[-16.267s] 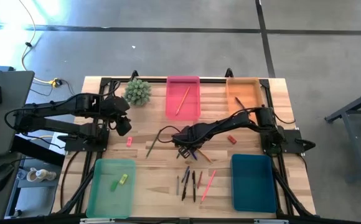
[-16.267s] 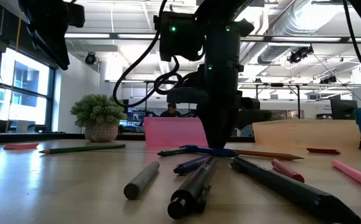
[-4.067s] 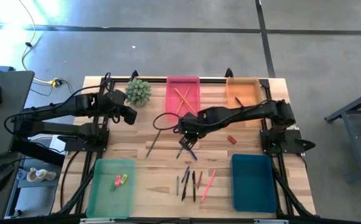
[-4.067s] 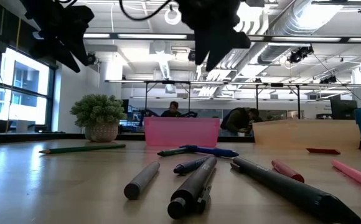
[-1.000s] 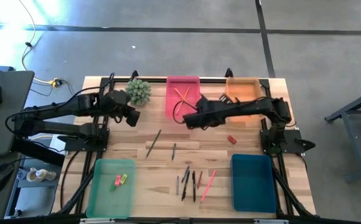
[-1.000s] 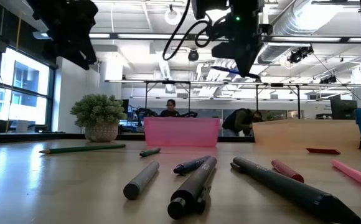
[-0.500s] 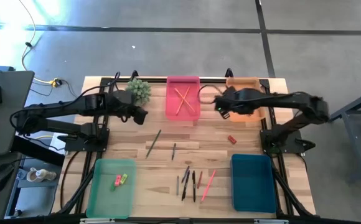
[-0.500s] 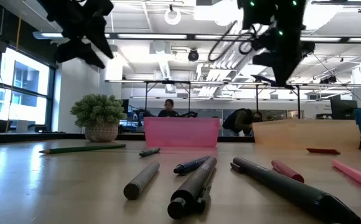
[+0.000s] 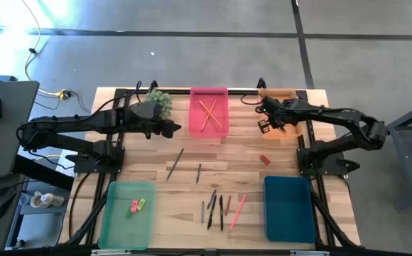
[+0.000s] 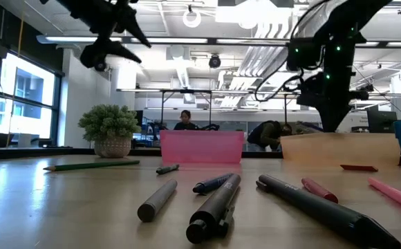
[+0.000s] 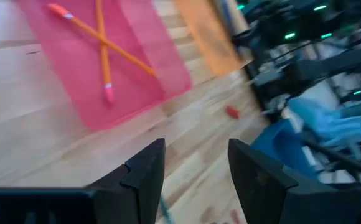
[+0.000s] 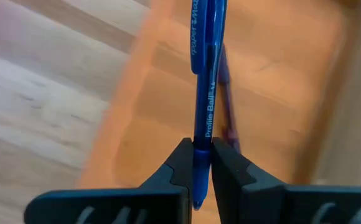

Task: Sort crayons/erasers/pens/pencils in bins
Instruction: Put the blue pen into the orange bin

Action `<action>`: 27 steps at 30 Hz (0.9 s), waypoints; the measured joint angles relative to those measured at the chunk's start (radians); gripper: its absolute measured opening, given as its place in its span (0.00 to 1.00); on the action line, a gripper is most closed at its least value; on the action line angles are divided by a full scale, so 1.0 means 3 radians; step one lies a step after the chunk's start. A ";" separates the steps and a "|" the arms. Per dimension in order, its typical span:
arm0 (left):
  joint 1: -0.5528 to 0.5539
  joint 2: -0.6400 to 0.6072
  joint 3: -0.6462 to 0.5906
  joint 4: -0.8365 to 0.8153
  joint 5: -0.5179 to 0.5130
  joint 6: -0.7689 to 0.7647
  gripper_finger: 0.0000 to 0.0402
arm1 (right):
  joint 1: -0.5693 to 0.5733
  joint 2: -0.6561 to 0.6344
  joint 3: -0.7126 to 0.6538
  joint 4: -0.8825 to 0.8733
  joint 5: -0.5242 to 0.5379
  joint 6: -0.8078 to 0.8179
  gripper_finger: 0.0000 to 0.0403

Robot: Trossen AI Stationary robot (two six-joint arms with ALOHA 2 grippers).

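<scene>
Now right hand (image 12: 197,163) pinched on blue pen (image 12: 204,93) above orange bin (image 9: 280,102); left hand (image 11: 192,165) gaping, empty, just beside pink bin (image 9: 209,114).

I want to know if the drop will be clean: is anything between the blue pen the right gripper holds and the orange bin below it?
Nothing visible. The right gripper is shut on the blue pen, held over the orange bin. In the right wrist view only the tray's floor and one item already lying there show beneath the pen.
</scene>
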 joint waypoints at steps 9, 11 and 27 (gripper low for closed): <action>-0.0169 0.0267 0.0467 -0.0008 -0.0079 -0.0021 0.41 | -0.0468 0.0006 -0.0164 0.0200 -0.0188 -0.0450 0.05; -0.0214 0.0361 0.0588 -0.0085 -0.0149 0.0042 0.41 | -0.0544 0.0028 -0.0164 0.0213 -0.0216 -0.0478 0.05; -0.0702 0.1245 0.1013 -0.0636 -0.0290 -0.0473 0.41 | -0.0695 0.0463 -0.0164 0.0291 -0.0352 -0.0629 0.07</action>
